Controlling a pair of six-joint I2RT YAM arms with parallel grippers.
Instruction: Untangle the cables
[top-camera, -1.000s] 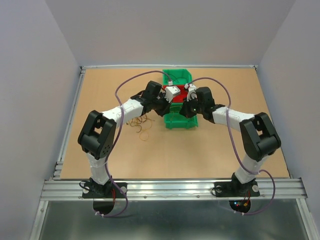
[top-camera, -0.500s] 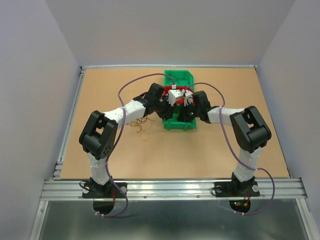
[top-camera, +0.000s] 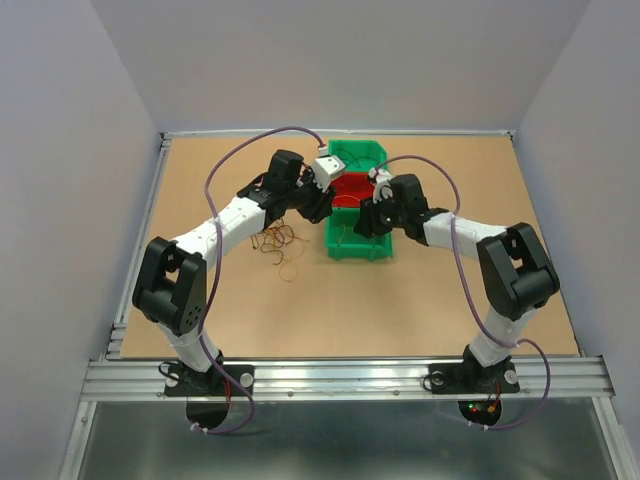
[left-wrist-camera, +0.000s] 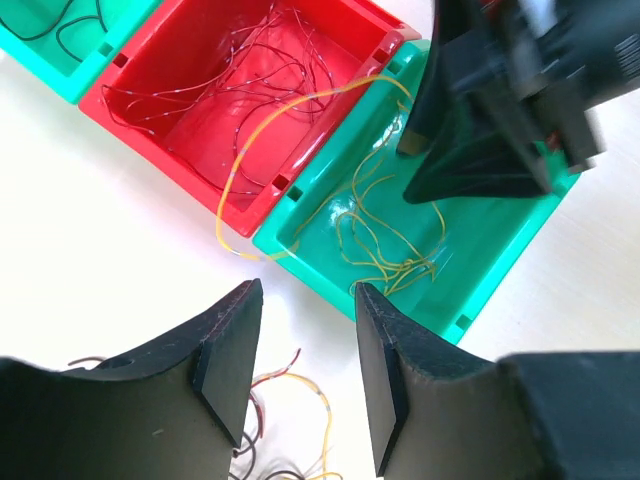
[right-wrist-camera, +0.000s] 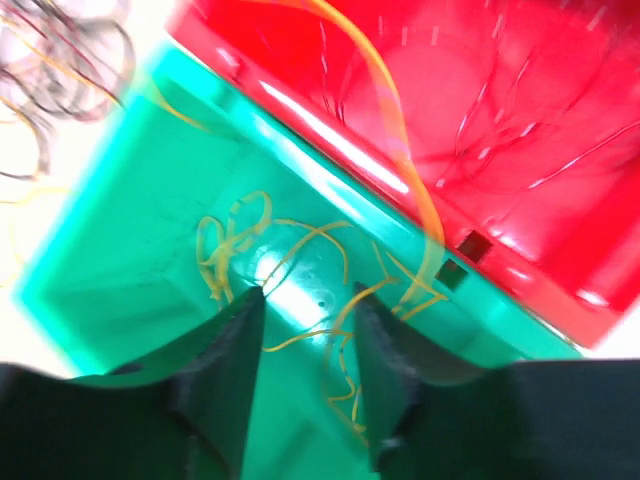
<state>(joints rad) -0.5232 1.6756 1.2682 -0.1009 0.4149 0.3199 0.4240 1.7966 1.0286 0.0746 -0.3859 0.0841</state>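
Above tan table (top-camera: 420, 300), left claw (left-wrist-camera: 306, 340) has parted and risen; right claw (right-wrist-camera: 305, 340) has parted too.

the table (top-camera: 420, 300) is plain tan, the walls (top-camera: 350, 60) pale grey. of the 3 bins at the far middle, the near bin (left-wrist-camera: 320, 190) and far bin (left-wrist-camera: 115, 35) are bright green and the middle bin (left-wrist-camera: 160, 165) is red. the near bin's cables (left-wrist-camera: 385, 240) are yellow-orange, the middle bin's cables (left-wrist-camera: 200, 95) dark reddish, the far bin's cables (left-wrist-camera: 75, 25) black. the loose cables (top-camera: 280, 245) left of the bins mix dark brown, red and yellow. the left arm (top-camera: 215, 235) and right arm (top-camera: 455, 230) are white with black joints; their thick leads (top-camera: 290, 128) are purple.
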